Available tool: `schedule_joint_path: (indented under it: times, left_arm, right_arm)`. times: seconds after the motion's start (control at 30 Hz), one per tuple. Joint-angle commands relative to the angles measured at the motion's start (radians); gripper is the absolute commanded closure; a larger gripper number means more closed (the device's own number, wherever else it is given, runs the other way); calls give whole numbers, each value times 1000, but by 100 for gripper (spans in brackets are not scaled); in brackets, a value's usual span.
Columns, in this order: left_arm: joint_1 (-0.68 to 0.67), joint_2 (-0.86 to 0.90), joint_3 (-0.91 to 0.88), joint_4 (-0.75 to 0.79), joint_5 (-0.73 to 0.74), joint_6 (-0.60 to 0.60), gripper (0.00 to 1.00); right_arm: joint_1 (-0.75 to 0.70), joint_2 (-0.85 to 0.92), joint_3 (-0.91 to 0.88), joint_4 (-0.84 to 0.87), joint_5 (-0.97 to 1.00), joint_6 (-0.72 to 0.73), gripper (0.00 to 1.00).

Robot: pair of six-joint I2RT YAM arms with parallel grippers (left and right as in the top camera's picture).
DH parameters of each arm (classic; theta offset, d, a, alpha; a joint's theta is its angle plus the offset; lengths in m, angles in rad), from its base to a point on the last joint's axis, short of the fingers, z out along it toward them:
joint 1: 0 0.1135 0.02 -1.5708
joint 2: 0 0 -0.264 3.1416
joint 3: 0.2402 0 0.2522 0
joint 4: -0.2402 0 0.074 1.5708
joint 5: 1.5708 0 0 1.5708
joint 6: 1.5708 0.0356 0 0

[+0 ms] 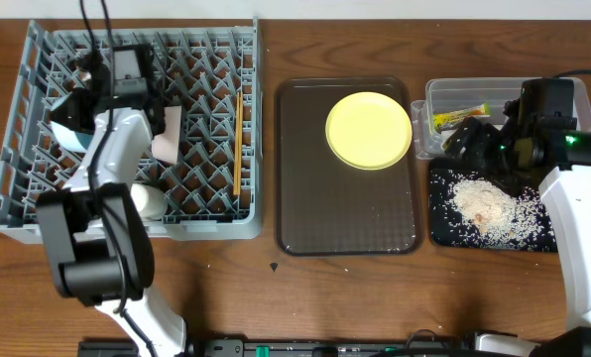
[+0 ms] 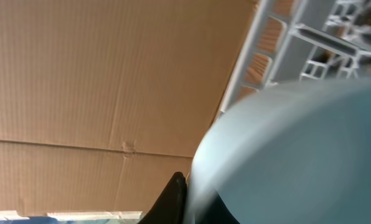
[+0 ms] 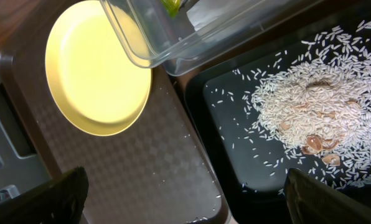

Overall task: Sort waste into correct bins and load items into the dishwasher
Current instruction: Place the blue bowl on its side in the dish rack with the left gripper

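Note:
The grey dish rack [image 1: 38, 213] fills the left. My left gripper [image 1: 77, 107] reaches into its far left part, shut on the rim of the light-blue bowl [image 1: 65, 137]; the bowl [image 2: 297, 149] fills the left wrist view beside two black fingertips [image 2: 173, 199]. A white bowl [image 1: 149, 203] and the chopsticks [image 1: 238, 144] lie in the rack. The yellow plate [image 1: 368, 130] [image 3: 92, 74] sits on the brown tray. My right gripper [image 1: 471, 141] [image 3: 188, 199] is open and empty above the black tray's left edge. Rice [image 1: 486, 203] [image 3: 310, 112] lies piled in the black tray [image 1: 444, 233]. The wrapper [image 1: 459, 117] lies in the clear tub [image 1: 444, 89]. I cannot make out the tissue.
The dark brown serving tray [image 1: 345, 213] [image 3: 142, 162] lies between the rack and the bins, with a few stray rice grains near its right rim. The clear tub stands just behind the black tray. Brown cardboard [image 2: 98, 81] shows beyond the rack in the left wrist view.

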Motion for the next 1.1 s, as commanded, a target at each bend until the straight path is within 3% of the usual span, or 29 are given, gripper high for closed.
schedule_joint_path:
  times: [0.0, 0.33, 0.37, 0.5, 0.6, 0.7, 0.8, 1.07]
  left_arm:
    - [-21, 58, -7, 0, -24, 2, 92]
    - [-73, 86, -6, 0, -32, 2, 87]
    - [-75, 86, -6, 0, -37, 2, 83]
    - [-85, 74, -6, 1, -49, -8, 50]
    - [-100, 31, -6, -4, -11, -49, 39]
    - [-122, -40, -6, -54, 123, -78, 35]
    - [-139, -144, -6, -156, 382, -158, 34]
    - [-143, -308, -6, -316, 891, -335, 33]
  right_arm:
    - [9, -1, 0, 0, 0, 0, 2]
    - [9, -1, 0, 0, 0, 0, 2]
    - [9, -1, 0, 0, 0, 0, 1]
    - [9, -1, 0, 0, 0, 0, 1]
    - [9, -1, 0, 0, 0, -1, 1]
    - [9, -1, 0, 0, 0, -1, 1]
    - [9, -1, 0, 0, 0, 0, 1]
    - [9, -1, 0, 0, 0, -1, 1]
